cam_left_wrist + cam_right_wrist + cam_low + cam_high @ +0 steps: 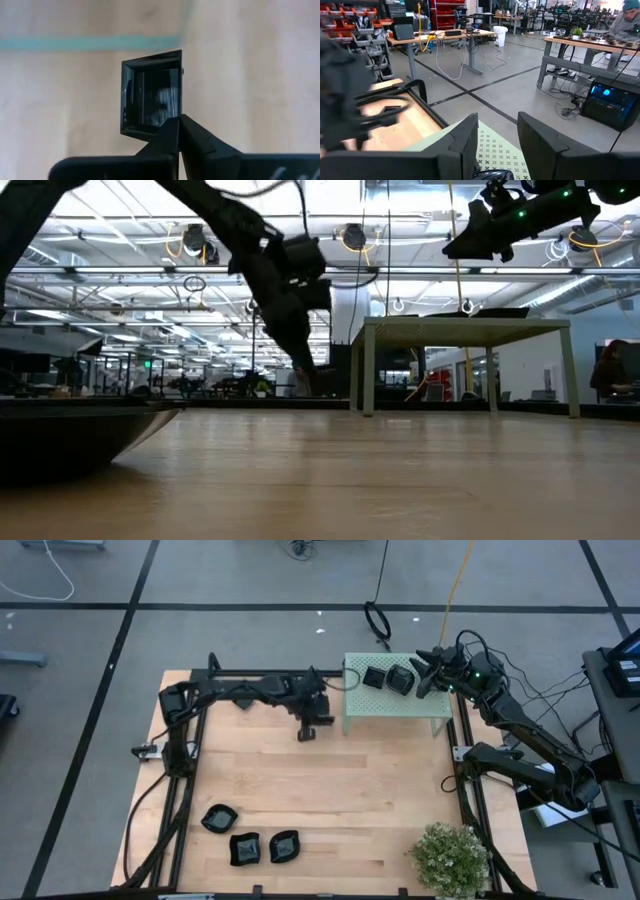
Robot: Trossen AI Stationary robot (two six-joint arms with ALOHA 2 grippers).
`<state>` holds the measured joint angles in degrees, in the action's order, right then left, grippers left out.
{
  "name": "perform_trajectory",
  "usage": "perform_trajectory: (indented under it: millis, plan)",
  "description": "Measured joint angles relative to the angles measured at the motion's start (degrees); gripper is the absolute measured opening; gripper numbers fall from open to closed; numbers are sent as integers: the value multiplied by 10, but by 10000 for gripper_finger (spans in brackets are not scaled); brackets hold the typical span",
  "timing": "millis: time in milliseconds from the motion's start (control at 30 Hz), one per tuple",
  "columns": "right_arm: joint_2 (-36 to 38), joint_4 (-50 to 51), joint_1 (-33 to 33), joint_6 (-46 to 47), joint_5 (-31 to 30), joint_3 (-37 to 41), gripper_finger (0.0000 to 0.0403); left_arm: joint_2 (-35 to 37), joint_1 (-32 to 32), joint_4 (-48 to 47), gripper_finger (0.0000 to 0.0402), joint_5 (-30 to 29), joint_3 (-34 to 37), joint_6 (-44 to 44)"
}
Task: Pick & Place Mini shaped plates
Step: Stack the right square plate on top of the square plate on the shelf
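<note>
While reaching down beside the green box (396, 700), left claw (178, 120) clenched on a square plate (150, 95), right claw (497, 137) parted.

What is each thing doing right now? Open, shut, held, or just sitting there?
Left gripper: fingers shut on a square plate.
Right gripper: fingers open, above the green box.
Two plates on box: resting.
Four plates on table: lying loose.
Plant: upright.

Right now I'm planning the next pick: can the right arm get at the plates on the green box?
Probably yes. The right gripper is part open just beside the two black plates on the green box, with nothing between them. The left gripper is away, holding a square plate.
</note>
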<state>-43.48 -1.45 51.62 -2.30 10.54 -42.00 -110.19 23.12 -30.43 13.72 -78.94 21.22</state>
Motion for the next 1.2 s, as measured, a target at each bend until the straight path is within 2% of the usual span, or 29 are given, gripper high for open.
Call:
perform_trajectory:
  millis: [200, 367, 467, 633, 733, 833, 933, 1000, 1100, 1200]
  plan:
    - [0, 0, 0, -8, 0, 0, 125, 4, -117, -2, 16, 0, 0, 61]
    - [-4, 0, 0, -15, 2, 0, 125, -12, -204, 43, 5, -86, 0, 190]
    - [-8, 6, -1, -14, 4, 0, 125, -31, -236, 101, 16, -128, 0, 217]
    - [-16, 9, -21, -15, 62, 0, 125, -76, -265, 179, 24, -168, 0, 154]
    - [-16, 8, -45, -16, 62, 0, 125, -86, -276, 200, 8, -213, 0, 115]
    - [-16, 9, -71, -16, 61, 0, 125, -87, -281, 201, 6, -230, 0, 74]
    - [-16, 26, -101, -10, 51, 0, 125, -88, -286, 206, 28, -247, 0, 4]
    - [-16, 51, -123, 2, 15, 0, 126, -85, -290, 205, 50, -252, 0, -31]
    - [-16, 95, -149, 24, -36, 0, 131, -82, -301, 197, 85, -250, 0, -48]
    - [-16, 147, -173, 61, -45, 0, 142, -78, -314, 185, 120, -249, 0, -47]
